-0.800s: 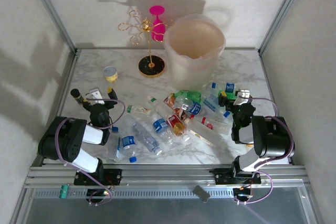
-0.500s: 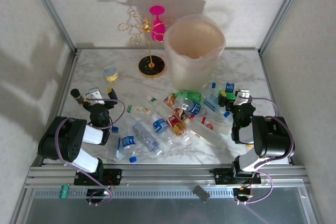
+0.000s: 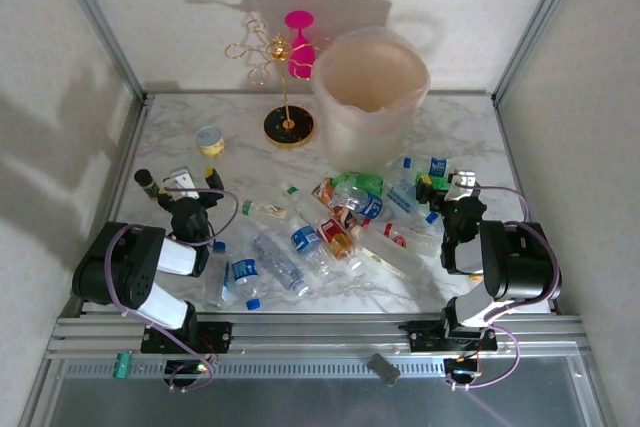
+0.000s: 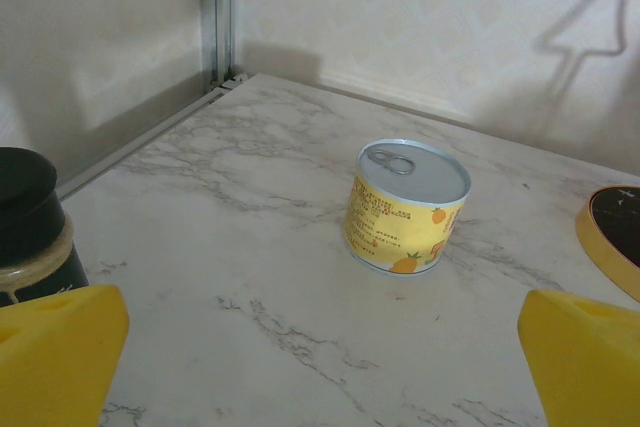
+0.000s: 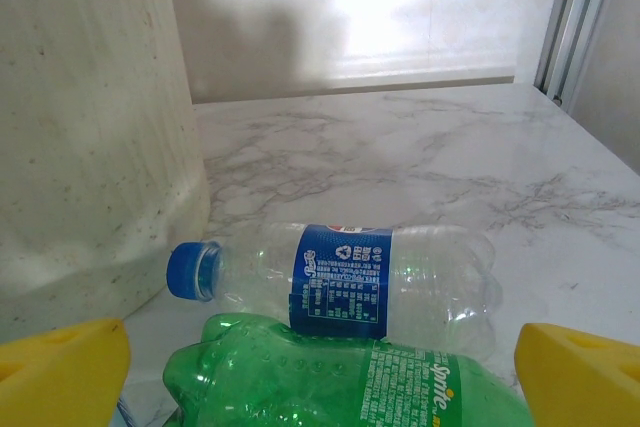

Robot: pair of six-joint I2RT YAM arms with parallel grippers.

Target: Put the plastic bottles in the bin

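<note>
The table is smooth, white-grey marble pattern with a soft sheen. The can, at 10 o'clock on it, has a dull metal lid and a printed yellow wrap. The clear bottle and green bottle are glossy, ribbed plastic. The bin, at 12 o'clock, is matt, speckled, translucent plastic. The frame is bare brushed metal.

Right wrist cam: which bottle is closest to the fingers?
The green Sprite bottle, lying between the yellow fingers at the bottom of the view. The clear bottle with blue label and cap lies behind it, beside the bin.
</note>
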